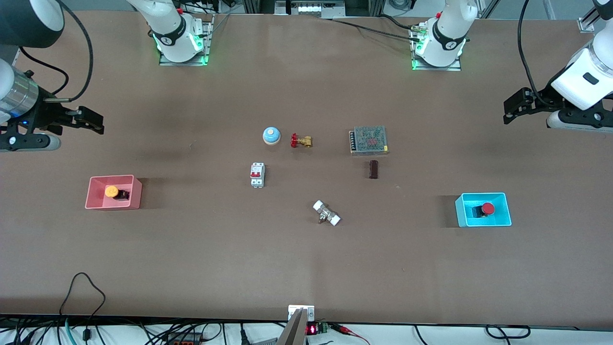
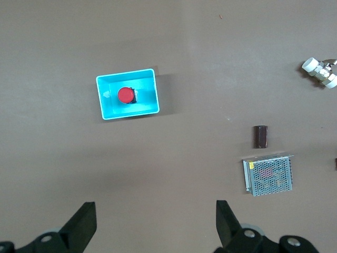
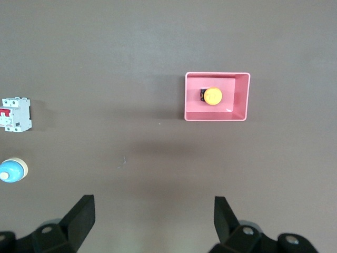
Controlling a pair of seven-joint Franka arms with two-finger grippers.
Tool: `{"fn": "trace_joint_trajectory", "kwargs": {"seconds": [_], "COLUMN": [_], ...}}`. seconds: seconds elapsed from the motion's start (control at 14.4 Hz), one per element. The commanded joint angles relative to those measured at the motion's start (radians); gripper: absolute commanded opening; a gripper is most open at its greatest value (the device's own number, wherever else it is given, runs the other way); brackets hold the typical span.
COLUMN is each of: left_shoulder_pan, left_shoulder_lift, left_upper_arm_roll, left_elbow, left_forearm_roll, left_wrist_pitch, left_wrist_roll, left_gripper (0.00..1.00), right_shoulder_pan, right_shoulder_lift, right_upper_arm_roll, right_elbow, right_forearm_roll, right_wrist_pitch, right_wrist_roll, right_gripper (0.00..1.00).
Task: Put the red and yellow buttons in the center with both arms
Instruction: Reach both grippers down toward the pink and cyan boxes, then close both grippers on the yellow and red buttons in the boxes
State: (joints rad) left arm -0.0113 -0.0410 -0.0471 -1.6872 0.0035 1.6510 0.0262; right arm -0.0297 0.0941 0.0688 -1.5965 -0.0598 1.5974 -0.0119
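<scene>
Buttons sit binned: yellow button lower left, red button lower right; left pincer and right pincer gape wide, empty.

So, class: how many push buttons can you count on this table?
2. The yellow button lies in the pink bin; the red button lies in the cyan bin. None looks hidden.

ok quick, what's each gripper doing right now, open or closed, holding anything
Left gripper: open, holding nothing, up over bare table toward the left arm's end.
Right gripper: open, holding nothing, up over bare table toward the right arm's end.
</scene>
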Motion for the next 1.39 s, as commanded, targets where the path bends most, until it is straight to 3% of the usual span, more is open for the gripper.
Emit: {"fn": "trace_joint_trajectory", "kwargs": {"seconds": [0.0, 0.28, 0.42, 0.77, 1.11, 1.32], "left_shoulder_pan": [-0.003, 0.016, 0.023, 0.057, 0.122, 0.117], "left_shoulder_lift": [0.036, 0.113, 0.188, 0.539, 0.711, 0.728], "left_upper_arm_roll": [0.012, 0.013, 0.013, 0.019, 0.019, 0.019], "left_elbow": [0.038, 0.06, 0.089, 0.291, 0.261, 0.192], "left_forearm_roll": [0.004, -0.011, -0.011, 0.004, 0.01, 0.021], "left_wrist_pitch": [-0.022, -0.02, -0.016, 0.027, 0.334, 0.424], "left_wrist_roll": [0.006, 0.006, 0.011, 0.015, 0.021, 0.02], "left_gripper": [1.0, 1.0, 1.0, 1.0, 1.0, 1.0], "right_shoulder_pan": [-0.025, -0.021, -0.021, -0.067, -0.136, -0.17], "right_shoulder_lift": [0.013, 0.053, 0.07, 0.098, 0.208, 0.271], "right_upper_arm_roll": [0.003, 0.012, 0.014, 0.013, 0.013, 0.013], "right_elbow": [0.023, 0.01, -0.045, -0.206, -0.226, -0.226], "right_forearm_roll": [0.026, -0.004, -0.025, -0.031, -0.08, -0.087], "right_wrist_pitch": [-0.008, 0.022, 0.073, 0.319, 0.515, 0.59], "right_wrist_roll": [-0.033, -0.033, -0.033, -0.033, -0.034, -0.033], "right_gripper": [1.0, 1.0, 1.0, 1.0, 1.0, 1.0]}}
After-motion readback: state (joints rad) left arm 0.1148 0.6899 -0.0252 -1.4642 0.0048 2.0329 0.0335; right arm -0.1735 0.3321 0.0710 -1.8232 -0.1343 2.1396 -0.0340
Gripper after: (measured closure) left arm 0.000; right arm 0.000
